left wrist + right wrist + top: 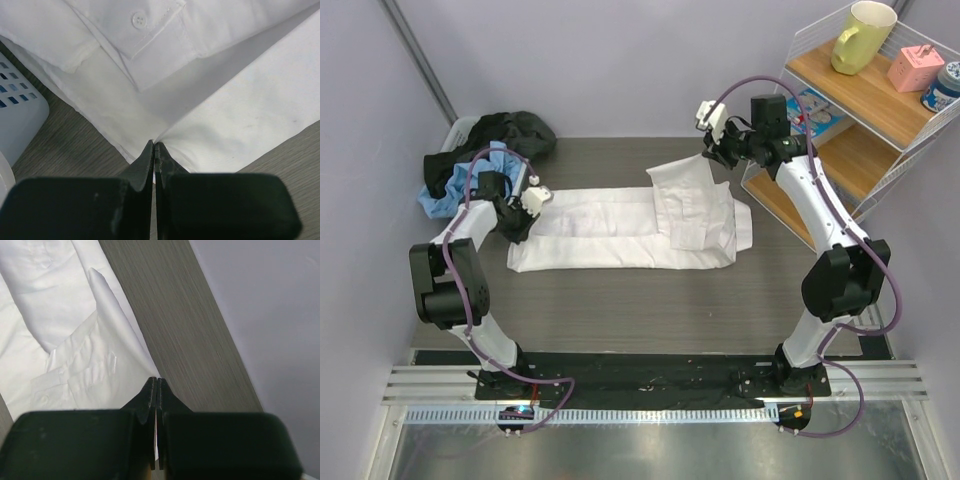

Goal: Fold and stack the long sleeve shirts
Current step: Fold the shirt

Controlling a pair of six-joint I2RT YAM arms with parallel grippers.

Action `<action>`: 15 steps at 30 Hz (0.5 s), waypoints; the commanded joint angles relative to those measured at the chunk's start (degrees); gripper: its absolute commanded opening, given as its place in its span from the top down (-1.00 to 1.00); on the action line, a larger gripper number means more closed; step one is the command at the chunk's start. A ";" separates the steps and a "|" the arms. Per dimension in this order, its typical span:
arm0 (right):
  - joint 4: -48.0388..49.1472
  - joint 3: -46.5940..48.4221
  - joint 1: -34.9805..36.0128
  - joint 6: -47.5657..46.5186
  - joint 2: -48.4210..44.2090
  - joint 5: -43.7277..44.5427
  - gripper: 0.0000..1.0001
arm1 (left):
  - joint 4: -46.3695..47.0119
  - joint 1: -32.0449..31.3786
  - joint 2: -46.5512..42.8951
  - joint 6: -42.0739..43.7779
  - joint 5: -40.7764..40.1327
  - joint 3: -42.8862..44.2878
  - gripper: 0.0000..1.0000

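Note:
A white long sleeve shirt (pixel 610 228) lies folded into a long strip across the middle of the table. My left gripper (pixel 527 203) is shut on its left end, and the left wrist view shows the cloth (pixel 225 100) pinched at the fingertips (pixel 156 145), with a buttoned cuff just beyond. My right gripper (pixel 713 150) is shut on the shirt's far right corner and holds that flap (pixel 682 185) raised above the rest. In the right wrist view the white cloth (pixel 75 340) runs into the closed jaws (pixel 157 380).
A white basket (pixel 455 135) at the back left holds a heap of dark and blue clothes (pixel 485 150); its wall (pixel 20 125) shows beside the left gripper. A wire-and-wood shelf (pixel 860 150) with a yellow mug (pixel 862 35) stands close behind the right arm.

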 commanded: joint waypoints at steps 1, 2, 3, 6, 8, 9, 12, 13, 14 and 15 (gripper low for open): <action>6.90 -1.13 0.05 -1.71 0.42 -1.39 0.98 | 2.96 0.23 0.16 -0.78 -0.91 -0.14 1.00; 7.08 -1.04 0.14 -1.80 1.30 -1.57 0.98 | 3.05 0.23 0.16 -0.86 -0.91 -0.14 1.00; 7.43 -0.96 -0.03 -1.88 1.74 -1.57 0.98 | 2.97 0.23 0.33 -0.95 -0.99 -0.05 1.00; 8.65 -1.83 0.05 -2.15 3.15 -0.96 0.98 | 3.49 0.23 0.51 -1.48 -1.17 0.12 1.00; 9.97 -2.79 0.05 -2.15 3.68 -0.52 0.98 | 3.93 0.23 0.42 -1.57 -1.43 0.04 1.00; 11.98 -4.28 -0.03 -2.15 3.77 -0.26 0.98 | 3.93 0.23 0.51 -1.65 -1.61 -0.05 1.00; 17.09 -7.19 0.05 -1.10 4.12 0.36 0.98 | 4.72 0.23 0.77 -1.57 -2.31 -0.23 1.00; 18.40 -7.72 0.14 -0.74 4.21 0.62 0.98 | 5.07 0.14 0.86 -1.65 -2.75 -0.31 1.00; 21.12 -8.77 -0.03 0.04 4.29 0.89 0.98 | 5.77 0.23 0.86 -1.83 -3.19 -0.57 1.00; 22.62 -9.39 0.14 0.66 4.64 1.24 0.98 | 5.95 0.23 0.77 -1.83 -3.28 -0.66 1.00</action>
